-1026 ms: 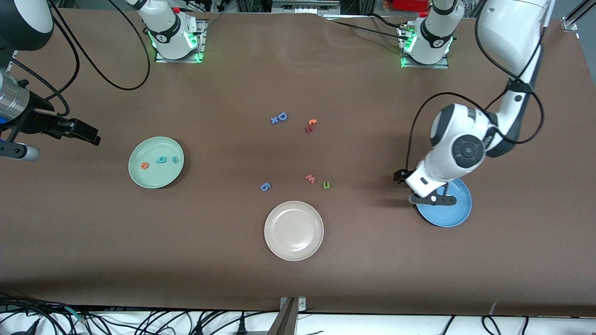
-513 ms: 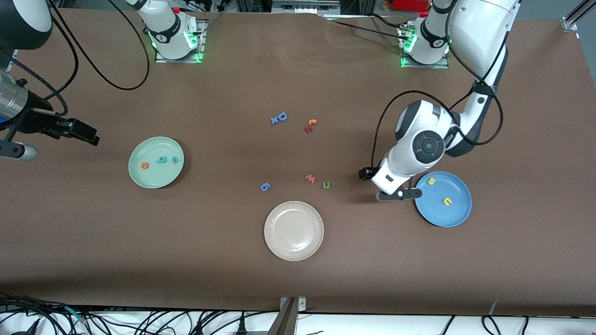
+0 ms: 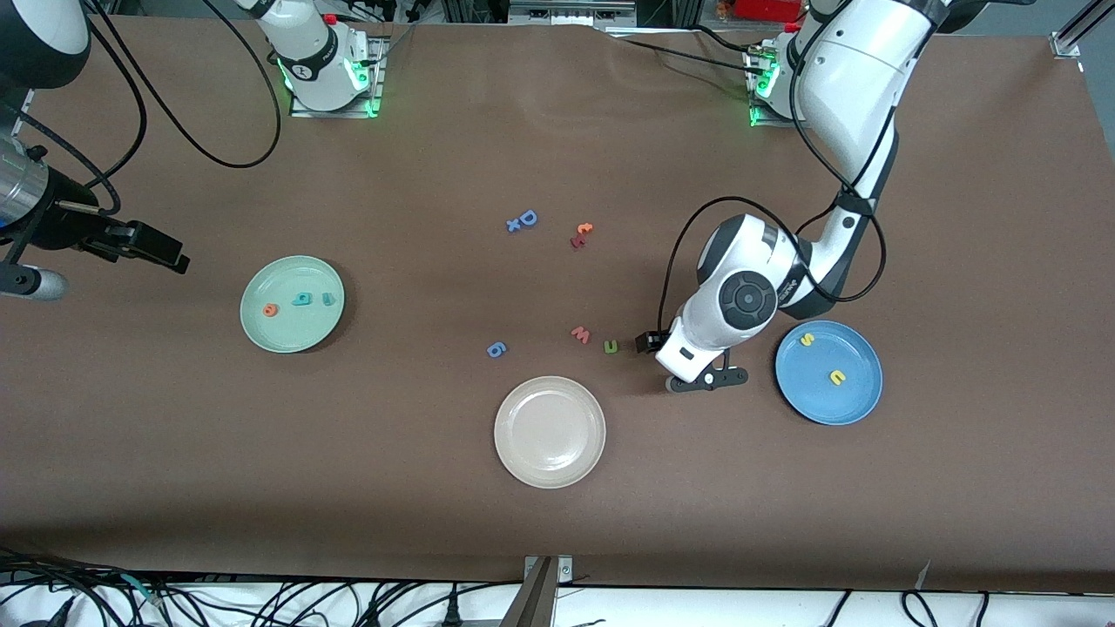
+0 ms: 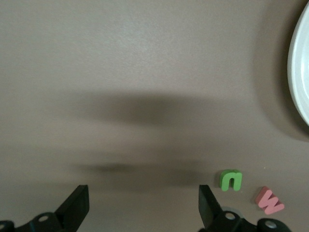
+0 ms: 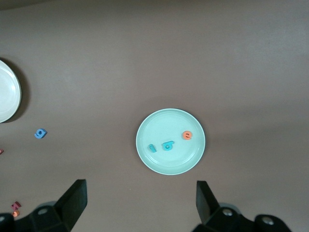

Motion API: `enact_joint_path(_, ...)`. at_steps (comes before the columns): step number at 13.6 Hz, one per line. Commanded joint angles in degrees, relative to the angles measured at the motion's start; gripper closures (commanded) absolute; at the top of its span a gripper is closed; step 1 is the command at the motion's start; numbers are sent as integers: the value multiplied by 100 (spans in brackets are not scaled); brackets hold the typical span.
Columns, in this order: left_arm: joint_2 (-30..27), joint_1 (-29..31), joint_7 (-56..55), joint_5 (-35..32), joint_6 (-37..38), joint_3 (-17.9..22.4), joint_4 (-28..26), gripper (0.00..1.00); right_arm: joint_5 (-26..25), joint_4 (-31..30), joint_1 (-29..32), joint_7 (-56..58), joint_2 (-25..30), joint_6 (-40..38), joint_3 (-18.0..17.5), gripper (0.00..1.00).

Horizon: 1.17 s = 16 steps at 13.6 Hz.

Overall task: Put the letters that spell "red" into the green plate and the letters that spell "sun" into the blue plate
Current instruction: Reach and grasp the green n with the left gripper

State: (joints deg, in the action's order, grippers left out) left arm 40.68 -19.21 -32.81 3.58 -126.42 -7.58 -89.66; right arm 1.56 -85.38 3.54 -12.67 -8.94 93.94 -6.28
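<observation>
The green plate (image 3: 292, 303) lies toward the right arm's end of the table and holds the orange e (image 3: 271, 309), the teal d (image 3: 301, 300) and the teal r (image 3: 327, 299); that word is judged complete. The blue plate (image 3: 828, 372), toward the left arm's end, holds the yellow s (image 3: 807, 340) and a yellow arch (image 3: 837, 377). The dark green arch (image 3: 611, 347) is found on the bare table, beside the pink w (image 3: 580, 334) and farther from the front camera than the white plate (image 3: 550, 431).

The left gripper (image 4: 142, 205) is held low over the table just beside the green arch, its fingers spread wide and empty, presumably to take that last letter. The right gripper (image 5: 140, 203) is parked high near the table's edge, looking down on the green plate, jaws apart and empty; that arm is waiting.

The blue D, the g and the red pieces are left untouched.
</observation>
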Motion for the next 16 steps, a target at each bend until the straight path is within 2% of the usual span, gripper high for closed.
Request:
enact_joint_path(1,264,-266,-365,64,38,99,422,0,125,-163,68,-8,147,124,-31,0)
enact_joint_path(3,413,-477,-760,-14,38,143,598,0,117,-163,68,-8,147,134,-31,0)
enact_joint_path(6,545,-768,-1333,-568,-23,275,730,0,125,-163,68,-16,147,134,-31,0)
enact_joint_path(16,766,-1093,-1605,-639,-603,275,704,0,126,-163,68,-25,156,125,-31,0)
